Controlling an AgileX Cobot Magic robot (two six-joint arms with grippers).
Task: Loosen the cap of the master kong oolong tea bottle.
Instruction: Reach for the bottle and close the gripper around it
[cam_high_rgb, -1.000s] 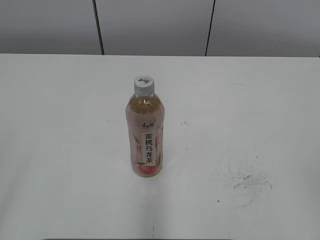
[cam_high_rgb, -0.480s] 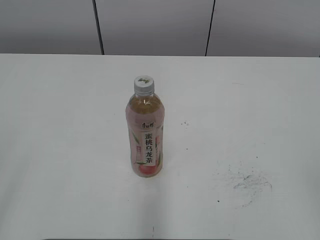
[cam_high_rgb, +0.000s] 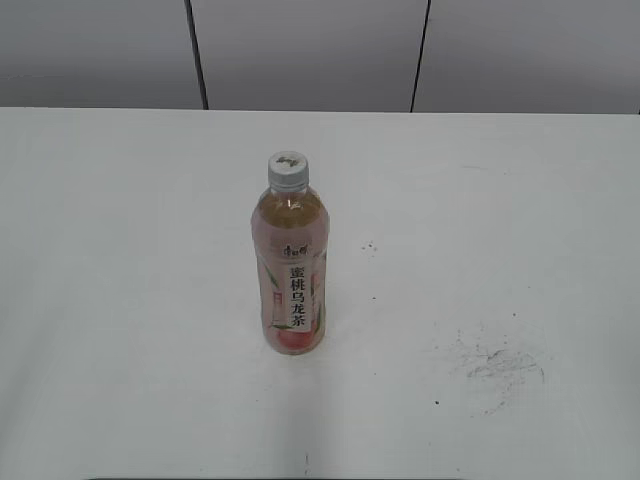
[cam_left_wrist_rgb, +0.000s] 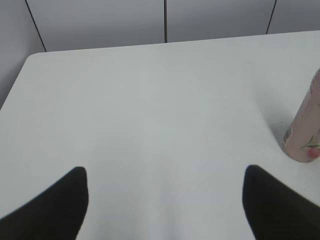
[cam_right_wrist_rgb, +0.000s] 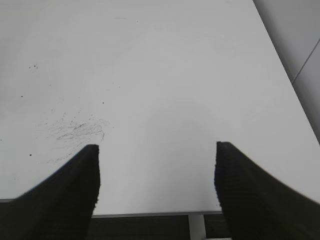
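The master kong oolong tea bottle (cam_high_rgb: 290, 275) stands upright near the middle of the white table (cam_high_rgb: 120, 250), with its pink peach label and white strip of black characters facing me. The grey-white ribbed cap (cam_high_rgb: 287, 170) sits on top. The bottle's lower part also shows at the right edge of the left wrist view (cam_left_wrist_rgb: 306, 127). My left gripper (cam_left_wrist_rgb: 165, 172) is open and empty, left of the bottle and apart from it. My right gripper (cam_right_wrist_rgb: 157, 150) is open and empty over the table's front right part. Neither gripper shows in the exterior view.
Dark scuff marks (cam_high_rgb: 495, 365) lie on the table right of the bottle and also show in the right wrist view (cam_right_wrist_rgb: 75, 131). The table's front edge (cam_right_wrist_rgb: 150, 214) lies just under the right gripper. A grey panelled wall (cam_high_rgb: 320, 50) stands behind the table.
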